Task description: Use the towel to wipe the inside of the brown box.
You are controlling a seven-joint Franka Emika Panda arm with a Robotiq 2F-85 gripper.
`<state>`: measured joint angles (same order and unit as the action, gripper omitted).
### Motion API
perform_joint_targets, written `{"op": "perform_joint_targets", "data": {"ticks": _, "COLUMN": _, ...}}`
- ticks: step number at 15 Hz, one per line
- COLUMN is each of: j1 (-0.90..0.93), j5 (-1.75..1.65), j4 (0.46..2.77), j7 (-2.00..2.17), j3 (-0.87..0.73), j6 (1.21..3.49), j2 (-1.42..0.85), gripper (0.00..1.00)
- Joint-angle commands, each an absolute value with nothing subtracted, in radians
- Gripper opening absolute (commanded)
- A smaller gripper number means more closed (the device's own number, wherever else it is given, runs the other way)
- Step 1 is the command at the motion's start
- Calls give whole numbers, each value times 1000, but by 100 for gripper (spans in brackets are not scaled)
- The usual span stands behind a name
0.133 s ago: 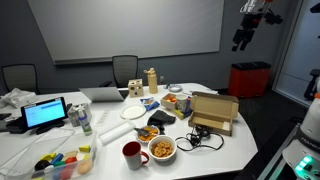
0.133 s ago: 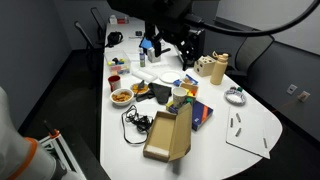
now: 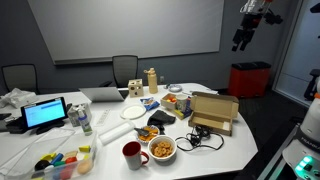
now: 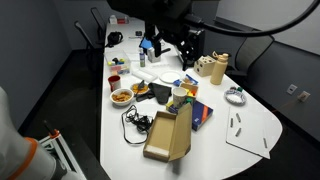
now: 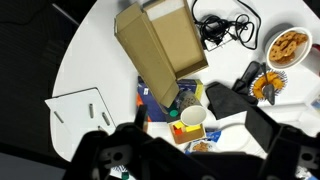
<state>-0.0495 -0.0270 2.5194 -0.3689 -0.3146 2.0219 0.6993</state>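
Box point(image 5: 165, 45) sits open on the bench point(image 5: 95, 55), near a cup point(image 5: 192, 120). I see my tool point(image 3: 241, 42) hanging high above the bench, spread wide, gripping nothing.

In the wrist view the fingers point(image 5: 100, 155) hang well above the worktop point(image 5: 90, 55). A cup point(image 5: 193, 118) stands ahead of the gap between them. Beyond the cup lies the brown box point(image 5: 165, 45), with a book point(image 5: 158, 97) at its near end, between box and cup. On the view's right side, past the box, lies a coiled cable point(image 5: 225, 25), with a bowl point(image 5: 290, 45) farther right still. A sheet of paper point(image 5: 85, 108) lies ahead of the left-hand finger, near the worktop's edge.
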Motion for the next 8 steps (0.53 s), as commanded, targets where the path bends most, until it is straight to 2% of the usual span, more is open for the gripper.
{"op": "perform_joint_targets", "data": {"ticks": 1, "j1": -65, "j5": -16, "j4": 2517, "j7": -378, "j3": -301, "j6": 2019, "j2": 695, "gripper": 100}}
{"op": "perform_joint_targets", "data": {"ticks": 5, "j1": -5, "j5": 21, "j4": 2512, "j7": -420, "j3": -290, "j6": 2113, "j2": 596, "gripper": 100}}
{"op": "perform_joint_targets", "data": {"ticks": 8, "j1": -36, "j5": 13, "j4": 2507, "j7": -397, "j3": -290, "j6": 2079, "j2": 597, "gripper": 100}}
